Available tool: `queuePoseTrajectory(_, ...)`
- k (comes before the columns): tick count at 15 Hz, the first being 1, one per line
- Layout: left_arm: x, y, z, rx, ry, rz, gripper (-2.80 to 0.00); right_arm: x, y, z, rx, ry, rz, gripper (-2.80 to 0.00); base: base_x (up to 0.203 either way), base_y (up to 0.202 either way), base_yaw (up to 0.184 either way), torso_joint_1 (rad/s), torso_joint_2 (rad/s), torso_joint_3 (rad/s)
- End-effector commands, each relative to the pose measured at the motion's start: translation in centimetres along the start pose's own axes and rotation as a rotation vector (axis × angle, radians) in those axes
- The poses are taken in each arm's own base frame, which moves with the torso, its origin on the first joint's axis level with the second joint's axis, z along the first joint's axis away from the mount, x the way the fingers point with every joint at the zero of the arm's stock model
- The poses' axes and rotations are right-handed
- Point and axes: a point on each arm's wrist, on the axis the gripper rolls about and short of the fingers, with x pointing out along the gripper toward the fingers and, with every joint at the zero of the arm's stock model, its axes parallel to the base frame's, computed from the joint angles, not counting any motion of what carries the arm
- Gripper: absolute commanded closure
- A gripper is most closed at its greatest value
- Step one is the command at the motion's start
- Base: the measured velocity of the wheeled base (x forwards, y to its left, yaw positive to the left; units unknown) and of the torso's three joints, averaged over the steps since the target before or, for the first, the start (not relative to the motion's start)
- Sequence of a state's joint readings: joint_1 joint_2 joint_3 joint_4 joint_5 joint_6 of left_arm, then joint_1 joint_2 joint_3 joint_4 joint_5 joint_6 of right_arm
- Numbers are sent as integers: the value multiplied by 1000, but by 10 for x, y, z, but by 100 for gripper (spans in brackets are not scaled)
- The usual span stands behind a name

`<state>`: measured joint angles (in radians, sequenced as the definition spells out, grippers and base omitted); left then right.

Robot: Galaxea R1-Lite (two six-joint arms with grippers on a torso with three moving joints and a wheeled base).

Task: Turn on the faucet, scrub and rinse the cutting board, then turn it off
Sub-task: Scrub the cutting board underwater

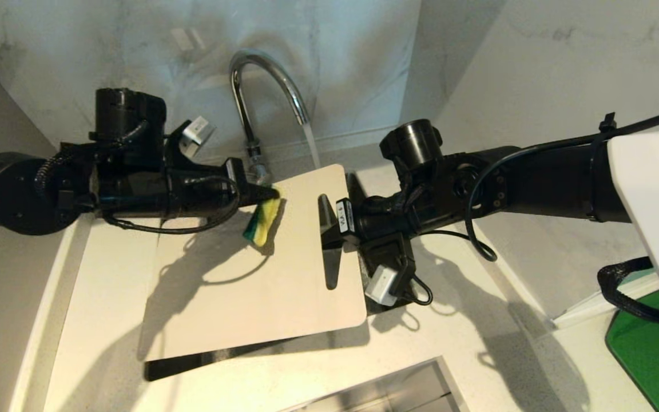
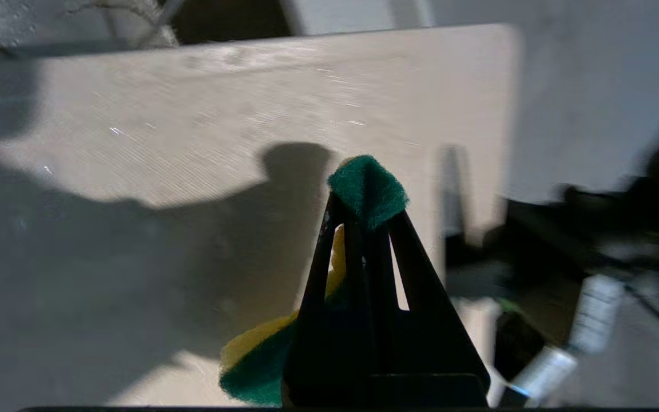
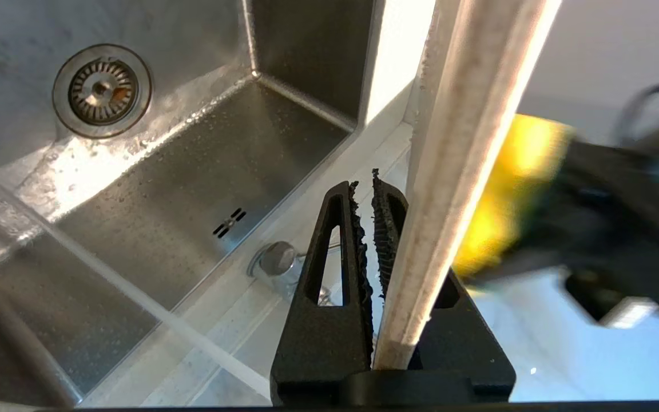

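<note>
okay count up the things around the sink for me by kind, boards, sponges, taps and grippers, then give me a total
Boards: 2, the pale beige cutting board with a handle slot, and a dark green flat board at the right edge.
Sponges: 1, the yellow and green sponge.
Taps: 1, the chrome gooseneck faucet, running.
Grippers: 2, left gripper, right gripper.
Total: 6

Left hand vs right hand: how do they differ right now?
The left hand pinches a yellow-green sponge at the board's far edge; the right hand clamps the cutting board at its handle-slot edge. The left hand reaches from the board's left, the right hand from its right. Both are shut and apart over the sink.
</note>
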<state>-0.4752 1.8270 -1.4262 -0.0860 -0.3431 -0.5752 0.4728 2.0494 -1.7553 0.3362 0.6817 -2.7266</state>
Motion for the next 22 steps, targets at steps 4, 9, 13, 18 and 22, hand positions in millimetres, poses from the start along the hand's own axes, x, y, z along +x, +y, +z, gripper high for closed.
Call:
queuePoseTrajectory(4, 27, 36, -14, -15, 48, 110, 0, -4, -3, 3, -14, -3, -6, 0, 0, 0, 0, 0, 0, 0)
queuePoseTrajectory(9, 15, 88, -13, -45, 55, 229, 0, -9, -7, 1, -10, 10, -10, 0, 0, 0, 0, 0, 0, 0)
queuePoseTrajectory(13, 9, 124, -18, -56, 17, 282, 0, -9, -8, 1, -9, 11, -11, 0, 0, 0, 0, 0, 0, 0)
queuePoseTrajectory(18, -9, 167, -19, -104, -11, 341, 0, -11, -8, 0, -10, 16, -10, 0, 0, 0, 0, 0, 0, 0)
queuePoseTrajectory(22, -35, 197, -11, -154, -37, 357, 0, -14, -10, -1, 2, 23, -12, 0, 0, 0, 0, 0, 0, 0)
